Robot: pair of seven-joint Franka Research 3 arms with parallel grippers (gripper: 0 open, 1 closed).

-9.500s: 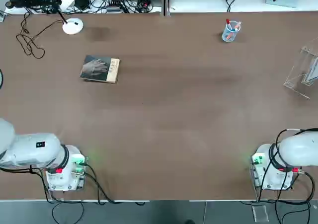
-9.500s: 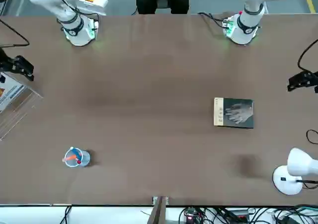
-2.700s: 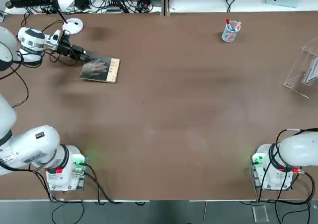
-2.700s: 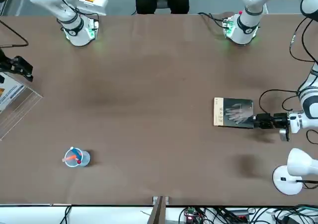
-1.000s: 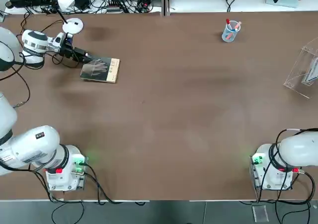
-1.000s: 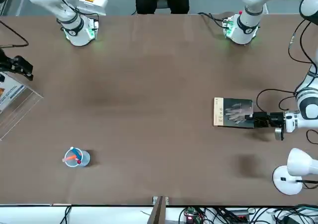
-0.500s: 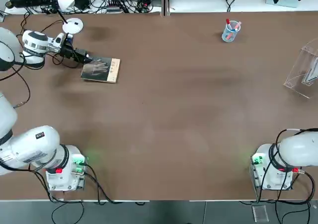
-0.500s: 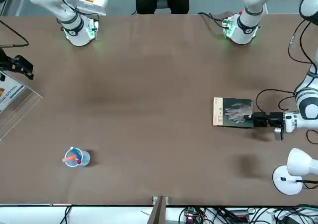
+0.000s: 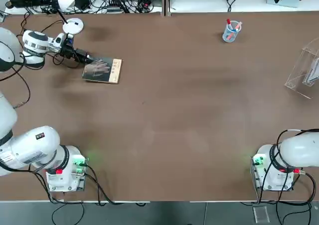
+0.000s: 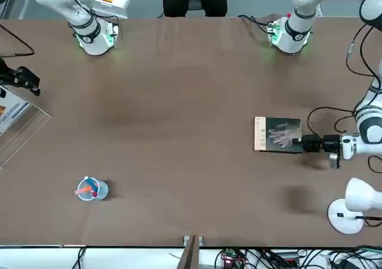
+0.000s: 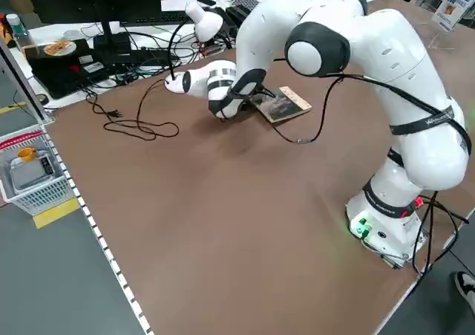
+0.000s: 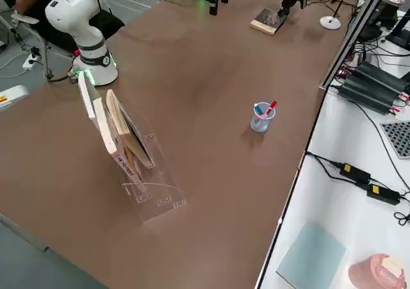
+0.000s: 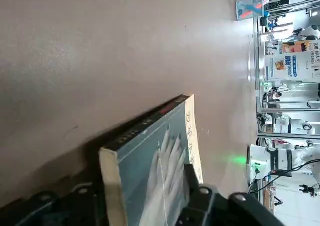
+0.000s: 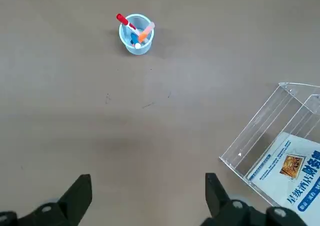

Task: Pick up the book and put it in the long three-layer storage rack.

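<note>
The book (image 9: 102,70) is a thin, flat rectangle with a dark cover, a pale hand picture and a tan strip; it lies on the smooth brown counter (image 9: 174,135), towards the left side. The left gripper (image 13: 142,186) is at its end, jaws parted, one finger over the cover and the other beside an edge; whether both touch it, I cannot tell. The rack (image 12: 160,199) is clear, slanted plastic holding upright books (image 12: 112,129). The right gripper (image 14: 149,193) idles above the counter, jaws wide and unloaded.
</note>
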